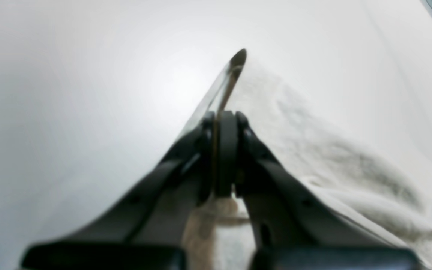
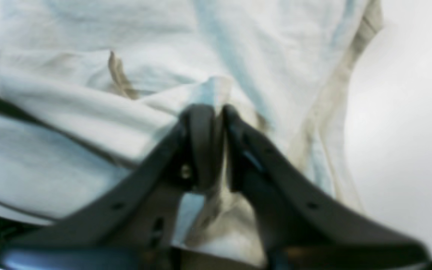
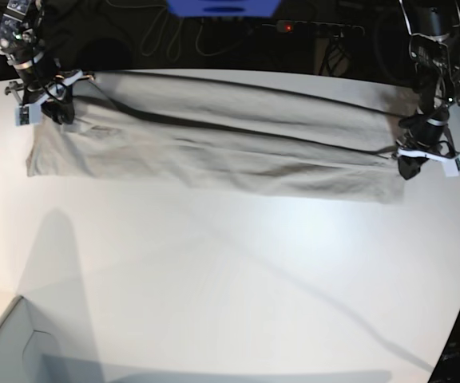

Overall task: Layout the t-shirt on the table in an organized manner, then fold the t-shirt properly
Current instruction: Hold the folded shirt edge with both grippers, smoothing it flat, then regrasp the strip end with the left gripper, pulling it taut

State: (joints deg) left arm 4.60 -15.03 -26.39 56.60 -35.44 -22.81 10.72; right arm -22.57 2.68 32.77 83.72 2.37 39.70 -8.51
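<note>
Black arms (image 3: 431,48), dark tapered claw fingers (image 2: 201,142)

Both arms reach down, well apart. Left gripper (image 1: 234,71) jaws pressed together, pinching cloth; right gripper (image 2: 218,112) jaws nearly together, a narrow gap between them.

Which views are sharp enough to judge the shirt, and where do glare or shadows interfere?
Base view: sharp; the t-shirt is legible, long shadows cross the table. Left wrist view: soft focus, bright glare on the table beyond the left gripper. Right wrist view: blurred, bluish cast on cloth around the right gripper.
</note>
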